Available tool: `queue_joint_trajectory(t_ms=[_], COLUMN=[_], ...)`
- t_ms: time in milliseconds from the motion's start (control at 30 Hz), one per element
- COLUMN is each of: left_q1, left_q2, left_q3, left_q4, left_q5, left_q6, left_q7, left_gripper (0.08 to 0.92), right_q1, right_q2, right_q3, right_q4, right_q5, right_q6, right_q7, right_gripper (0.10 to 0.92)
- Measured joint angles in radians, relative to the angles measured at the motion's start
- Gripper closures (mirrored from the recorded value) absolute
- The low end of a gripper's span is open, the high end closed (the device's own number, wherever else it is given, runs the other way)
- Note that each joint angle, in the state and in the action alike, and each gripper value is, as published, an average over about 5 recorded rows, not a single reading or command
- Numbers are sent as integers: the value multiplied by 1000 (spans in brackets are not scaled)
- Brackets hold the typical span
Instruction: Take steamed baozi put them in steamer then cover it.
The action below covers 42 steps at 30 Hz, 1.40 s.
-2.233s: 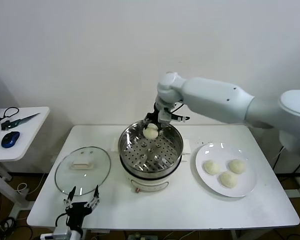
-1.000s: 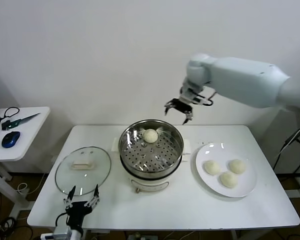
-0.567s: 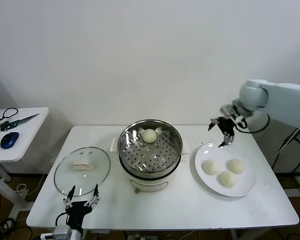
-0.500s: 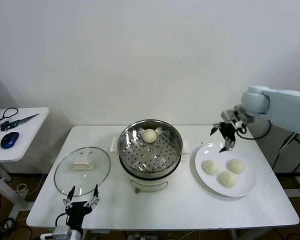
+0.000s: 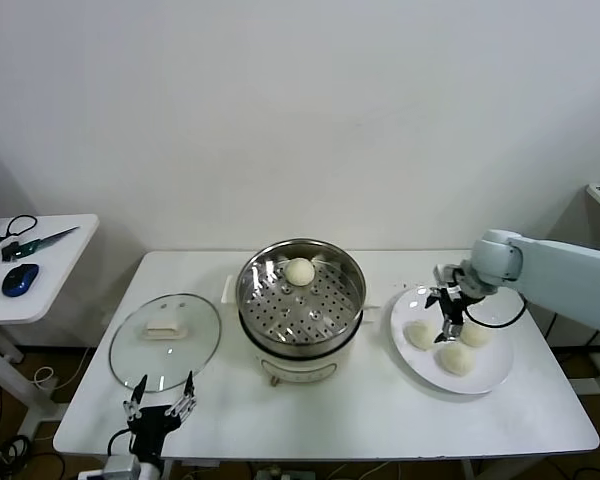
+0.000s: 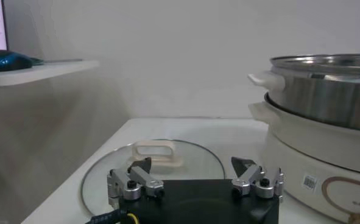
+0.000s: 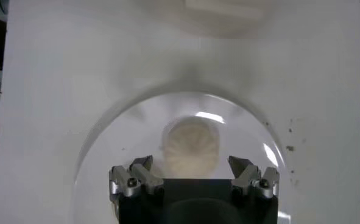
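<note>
One steamed baozi (image 5: 300, 271) now sits at 12 o'clock in the steamer (image 5: 302, 310); the right gripper (image 5: 448, 306), released, has dropped over the plate (image 5: 485, 376) for the next

Clearance around steamer and plate — as I read it from the head view.

The steamer (image 5: 301, 305) stands uncovered at table centre, mouth open from above; one baozi (image 5: 299, 271) sits at the far side of its tray, so I see the near part of the tray as bare. Its glass lid (image 5: 165, 333) lies flat on the left, apart from the pot, with bare table (image 5: 380, 410) along the near edge. My right gripper (image 5: 447, 310) hangs with fingers spread low over the plate (image 5: 487, 376), between three closely grouped buns (image 5: 458, 358) — little room there. My left gripper (image 5: 160, 411) waits, fingers apart, at the near-left table edge.
</note>
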Motion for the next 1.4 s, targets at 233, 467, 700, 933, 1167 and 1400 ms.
queue_joint_trajectory(t_ms=[233, 467, 700, 933, 1167, 1400], left_q1=[0, 3, 2, 2, 5, 9], left_q2=[3, 8, 8, 8, 8, 13], left_q3=[1, -2, 2, 3, 2, 6], left_q4=[3, 3, 3, -1, -13, -23], left_q5=[1, 1, 4, 5, 5, 4], left_q6=[-5, -10, -10, -6, -1, 1], left_q7=[0, -2, -2, -2, -2, -2], left_gripper=[177, 177, 177, 177, 177, 177], right_q1=[-75, -118, -122, -29, 234, 479], right_q2=[34, 58, 58, 58, 93, 183], right_q3=[56, 94, 103, 57, -83, -145], right_q4=[-50, -82, -80, -59, -13, 59], right_q5=[-33, -65, -71, -37, 75, 267], right_q6=[-23, -33, -39, -23, 6, -18], right_q7=[13, 23, 13, -21, -93, -119], right_gripper=[203, 278, 347, 355, 355, 355])
